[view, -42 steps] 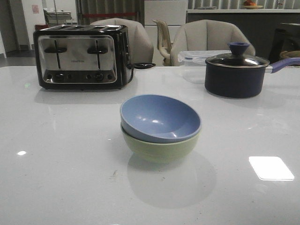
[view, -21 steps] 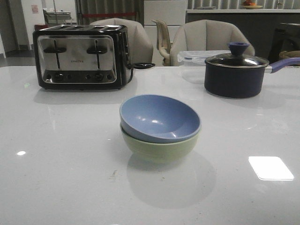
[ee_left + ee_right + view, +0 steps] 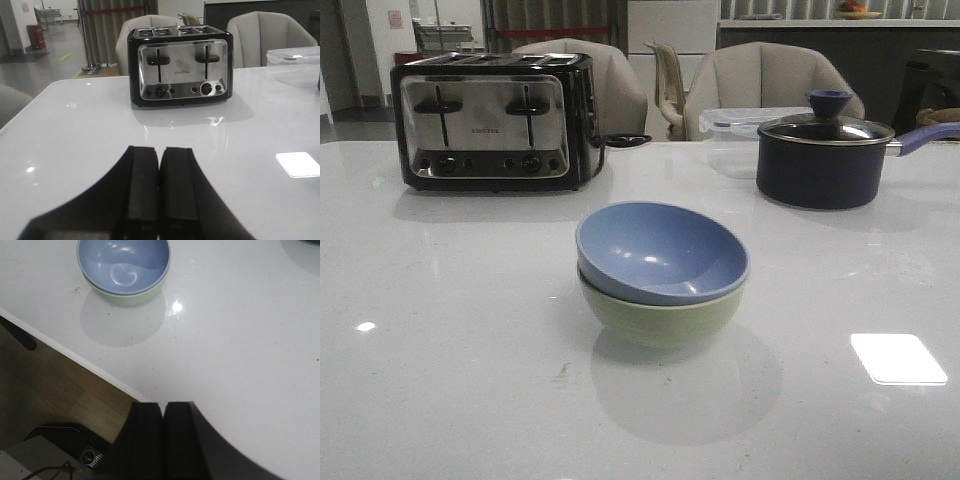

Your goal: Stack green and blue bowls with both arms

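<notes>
In the middle of the white table (image 3: 440, 330), nearer its front edge than its back edge, the blue bowl (image 3: 660, 250) sits nested inside the green bowl (image 3: 662, 318). Both are round, matte and of like size; the dusty blue one stands a little proud, tilted slightly, so a pale sage band of the green bowl's outer wall shows beneath its rim. The blue interior is smooth, with a few small soft highlights. The tabletop is glossy, throwing a faint reflection under the stack and a bright rectangular glare patch toward the front right corner.

Toward the back left corner stands a boxy toaster (image 3: 490, 120), brushed steel on its face with black sides, levers and knobs. Toward the back right corner is a dark saucepan (image 3: 820, 165) with a glass lid, a blue knob and a bluish handle; a clear plastic container (image 3: 735, 125) lies just behind it.

Neither arm appears in the front view. In its wrist view the left gripper (image 3: 159, 172) has its flat black fingers pressed together, holding nothing, over bare table facing the toaster. The right gripper (image 3: 163, 415) is likewise closed and empty, hovering over the table's front edge, well apart from the bowls.
</notes>
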Robot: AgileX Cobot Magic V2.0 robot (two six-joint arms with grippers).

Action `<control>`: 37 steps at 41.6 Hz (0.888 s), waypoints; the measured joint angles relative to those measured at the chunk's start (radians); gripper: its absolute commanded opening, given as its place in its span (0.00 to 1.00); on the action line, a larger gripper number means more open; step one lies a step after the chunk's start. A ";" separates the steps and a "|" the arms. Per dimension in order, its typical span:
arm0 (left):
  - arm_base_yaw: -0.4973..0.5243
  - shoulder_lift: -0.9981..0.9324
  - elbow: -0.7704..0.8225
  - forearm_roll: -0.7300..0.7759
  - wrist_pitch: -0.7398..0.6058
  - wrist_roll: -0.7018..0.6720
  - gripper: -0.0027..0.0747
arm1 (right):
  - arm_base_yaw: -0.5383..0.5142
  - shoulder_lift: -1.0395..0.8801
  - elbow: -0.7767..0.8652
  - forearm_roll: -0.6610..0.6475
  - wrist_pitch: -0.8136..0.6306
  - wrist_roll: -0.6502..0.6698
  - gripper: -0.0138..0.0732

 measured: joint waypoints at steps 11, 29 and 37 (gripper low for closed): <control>0.000 0.000 0.004 -0.002 -0.092 0.000 0.16 | 0.000 0.000 0.000 0.000 0.000 0.000 0.20; 0.000 0.000 0.004 -0.003 -0.096 0.000 0.16 | 0.000 0.000 0.000 0.000 0.000 0.000 0.20; 0.000 0.000 0.004 -0.003 -0.096 0.000 0.16 | 0.000 0.000 0.000 0.000 0.000 0.000 0.20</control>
